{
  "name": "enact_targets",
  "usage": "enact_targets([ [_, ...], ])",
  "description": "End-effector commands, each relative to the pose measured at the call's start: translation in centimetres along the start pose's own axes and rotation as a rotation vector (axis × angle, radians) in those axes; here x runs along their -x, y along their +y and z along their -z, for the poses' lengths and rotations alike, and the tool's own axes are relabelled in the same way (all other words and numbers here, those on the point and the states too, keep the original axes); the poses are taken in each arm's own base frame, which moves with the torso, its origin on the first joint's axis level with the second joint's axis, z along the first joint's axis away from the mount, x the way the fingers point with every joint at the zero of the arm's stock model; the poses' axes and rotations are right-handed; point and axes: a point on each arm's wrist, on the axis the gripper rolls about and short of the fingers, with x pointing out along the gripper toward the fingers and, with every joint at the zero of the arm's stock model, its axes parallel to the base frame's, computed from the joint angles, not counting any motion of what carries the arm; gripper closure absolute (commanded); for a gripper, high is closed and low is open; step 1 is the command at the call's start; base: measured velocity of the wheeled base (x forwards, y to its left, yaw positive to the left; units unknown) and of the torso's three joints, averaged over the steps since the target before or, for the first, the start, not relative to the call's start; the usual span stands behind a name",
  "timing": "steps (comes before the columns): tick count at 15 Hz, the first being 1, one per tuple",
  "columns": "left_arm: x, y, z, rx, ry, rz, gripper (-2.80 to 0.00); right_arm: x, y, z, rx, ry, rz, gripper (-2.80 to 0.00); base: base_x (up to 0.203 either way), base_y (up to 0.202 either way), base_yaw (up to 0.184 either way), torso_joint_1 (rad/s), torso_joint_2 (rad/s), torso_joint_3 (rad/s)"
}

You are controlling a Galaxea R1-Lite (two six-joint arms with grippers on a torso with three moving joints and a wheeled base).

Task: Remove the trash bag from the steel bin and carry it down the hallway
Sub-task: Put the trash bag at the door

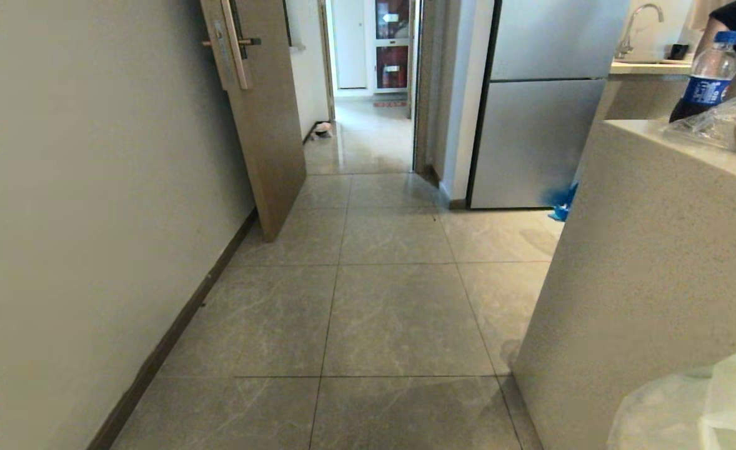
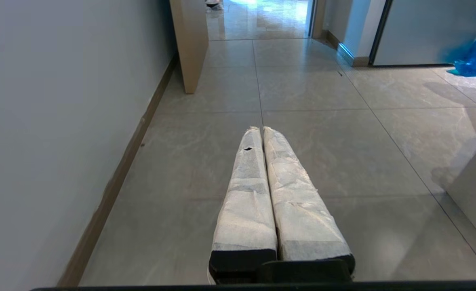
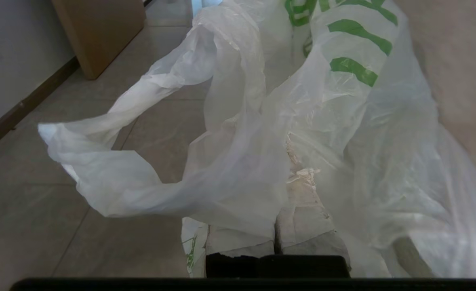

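White crinkly trash bag [image 3: 302, 133] draped over right gripper [image 3: 280, 190], hiding fingertips, pinched between them; contents unclear. Left gripper [image 2: 261, 129] pressed together, empty, above hallway [image 1: 393, 300] tiles.

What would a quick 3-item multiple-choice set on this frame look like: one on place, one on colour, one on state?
1. Where is the soda bottle?
A. on the counter
B. on the floor
C. inside the fridge

2. What colour is the print on the trash bag?
A. red
B. green
C. black

3. What state is the left end effector in?
A. shut, holding nothing
B. wide open
C. shut on the bag

Key:
1 A: the head view shows it standing on the countertop at right.
2 B: green strokes show near the bag's top in the right wrist view.
3 A: its wrapped fingers meet over bare floor tiles.
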Motion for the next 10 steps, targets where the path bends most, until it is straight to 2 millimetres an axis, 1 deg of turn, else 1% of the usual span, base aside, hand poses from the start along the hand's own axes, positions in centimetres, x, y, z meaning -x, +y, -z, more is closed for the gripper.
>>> enact_targets([
  [1,0.0,0.0,-0.01,0.0,-0.001,0.0,0.0,-0.01,0.0,-0.01,0.001,0.001,0.0,0.0,0.185,0.0,-0.005,-0.004,0.0,-0.002],
  [10,0.0,0.0,-0.01,0.0,-0.001,0.0,0.0,-0.01,0.0,-0.01,0.001,0.001,0.0,0.0,0.191,0.0,0.001,0.001,0.0,0.004],
])
